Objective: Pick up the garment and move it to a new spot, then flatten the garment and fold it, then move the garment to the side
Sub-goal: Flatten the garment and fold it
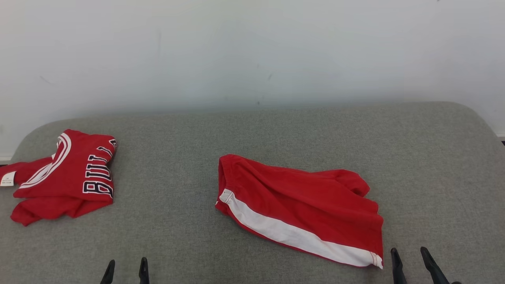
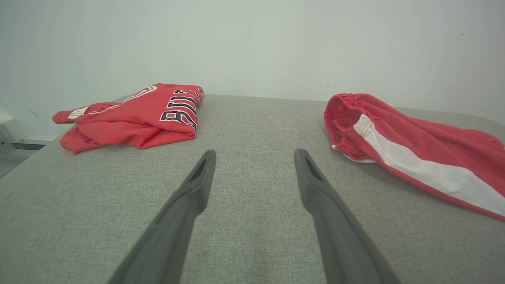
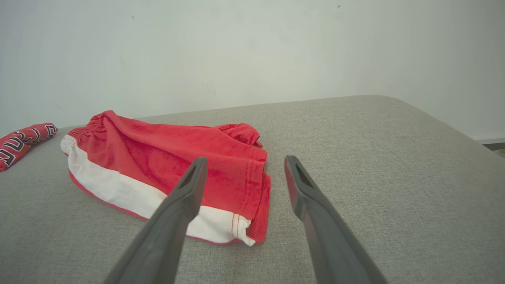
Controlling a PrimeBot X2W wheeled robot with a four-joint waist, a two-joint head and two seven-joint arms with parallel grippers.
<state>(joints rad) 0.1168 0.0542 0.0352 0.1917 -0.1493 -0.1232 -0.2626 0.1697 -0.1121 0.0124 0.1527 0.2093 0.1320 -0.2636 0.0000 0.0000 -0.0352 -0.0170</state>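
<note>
Large grey fabric-covered table (image 1: 276, 130) with rounded corners. Near the table's middle, a little to the right: red cotton shorts with a white side stripe (image 1: 303, 205), lying loose and wrinkled. At the table's left end: folded red jersey with dark letters (image 1: 67, 177). Over the table's near edge: left gripper (image 1: 128, 261) and right gripper (image 1: 408, 249), both spread wide, holding nothing.

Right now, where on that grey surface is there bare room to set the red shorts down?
The grey surface is bare between the jersey and the red shorts, along the back by the wall, and right of the shorts. Crowded: the jersey's left end and the hem beside the right gripper.
</note>
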